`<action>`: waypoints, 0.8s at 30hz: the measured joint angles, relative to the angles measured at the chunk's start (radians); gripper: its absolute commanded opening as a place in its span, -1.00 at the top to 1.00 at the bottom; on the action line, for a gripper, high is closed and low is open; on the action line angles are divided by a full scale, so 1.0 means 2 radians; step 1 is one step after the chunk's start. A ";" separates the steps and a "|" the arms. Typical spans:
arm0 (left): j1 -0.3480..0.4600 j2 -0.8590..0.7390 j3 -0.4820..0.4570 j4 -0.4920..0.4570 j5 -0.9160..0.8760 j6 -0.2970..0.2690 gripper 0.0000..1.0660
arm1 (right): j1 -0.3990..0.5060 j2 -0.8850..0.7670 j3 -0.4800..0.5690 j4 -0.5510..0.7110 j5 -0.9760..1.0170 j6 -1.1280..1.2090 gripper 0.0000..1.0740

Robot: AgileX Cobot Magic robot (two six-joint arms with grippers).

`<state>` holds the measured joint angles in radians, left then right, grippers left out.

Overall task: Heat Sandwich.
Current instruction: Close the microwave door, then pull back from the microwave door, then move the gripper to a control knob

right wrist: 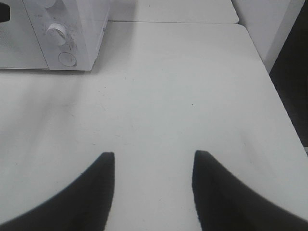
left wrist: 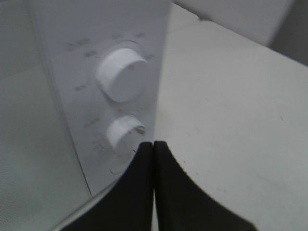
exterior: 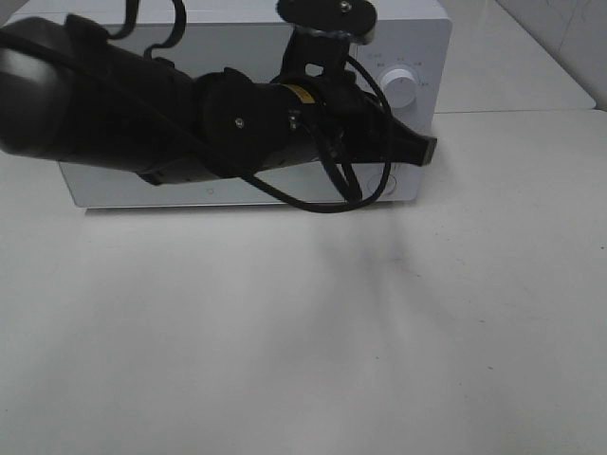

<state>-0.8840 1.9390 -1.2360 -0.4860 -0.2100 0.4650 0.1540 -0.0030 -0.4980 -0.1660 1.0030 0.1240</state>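
Note:
The sandwich is out of view in every frame. A white microwave (exterior: pixel 104 185) stands at the back of the table with its door shut. My left arm stretches across its front. The left gripper (exterior: pixel 427 150) is shut with nothing in it, just in front of the control panel. In the left wrist view its closed tips (left wrist: pixel 153 144) sit right below the lower knob (left wrist: pixel 126 132), with the larger upper knob (left wrist: pixel 122 74) beyond. My right gripper (right wrist: pixel 154 156) stands open and empty over bare table, well away from the microwave (right wrist: pixel 29 43).
The white table (exterior: pixel 303 332) spreads out in front of the microwave. A second white surface (exterior: pixel 512 57) lies behind it at the right. The right wrist view shows the table's edge (right wrist: pixel 284 120) dropping to dark floor.

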 measured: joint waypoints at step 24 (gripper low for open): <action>0.200 -0.187 -0.002 0.130 0.586 -0.032 0.47 | 0.000 0.000 0.000 0.001 0.000 0.000 0.05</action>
<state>-0.4840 1.5660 -1.2390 -0.2260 0.9620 0.4000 0.1540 -0.0030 -0.4980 -0.1640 1.0030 0.1240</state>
